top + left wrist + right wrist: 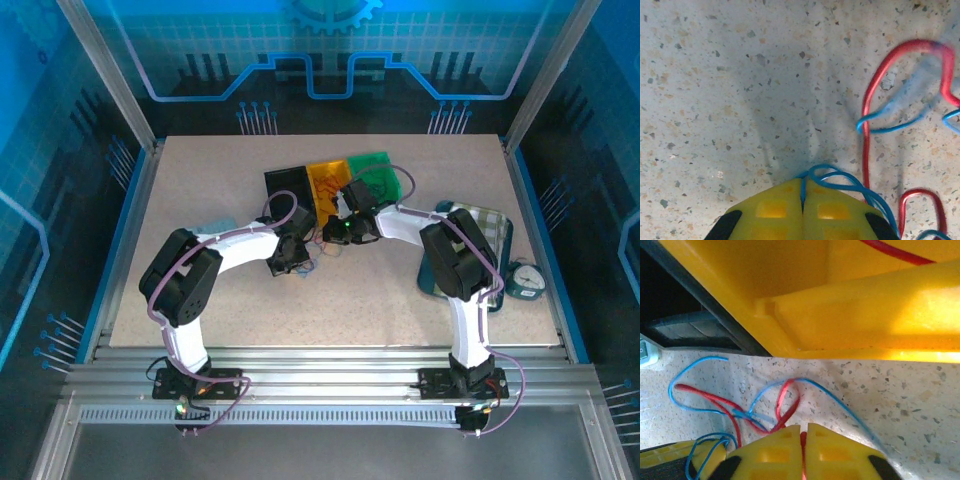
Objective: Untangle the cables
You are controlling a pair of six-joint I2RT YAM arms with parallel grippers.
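We take this for the pull-apart step of the untangling. The left gripper (pixel 803 189) is clenched, and the blue cable (pixel 840 176) comes out of the seam between its yellow fingers, so we judge it is grasping that one. The right gripper (pixel 803 432) is likewise clamped tight, with the red cable (pixel 786 399) running into its seam. Both cables lie on the speckled table (pixel 400 320), just in front of the yellow bin (pixel 865 315) and the black bin (pixel 288 185), between the two grippers, which stand close together near the middle of the table. From the right wrist, red and blue cross each other several times in a small knot just ahead of the fingers (we cannot tell which passes over which at every crossing). A red strand (pixel 895 252) also lies inside the yellow bin; whether it belongs to the same cable we cannot tell. The next move, as we judge it, calls for drawing the grippers slowly apart, blue one way and red the other, low over the table, watching that the loops slide free rather than cinch. If the knot tightens, one side would need to let go and take hold nearer the crossing.
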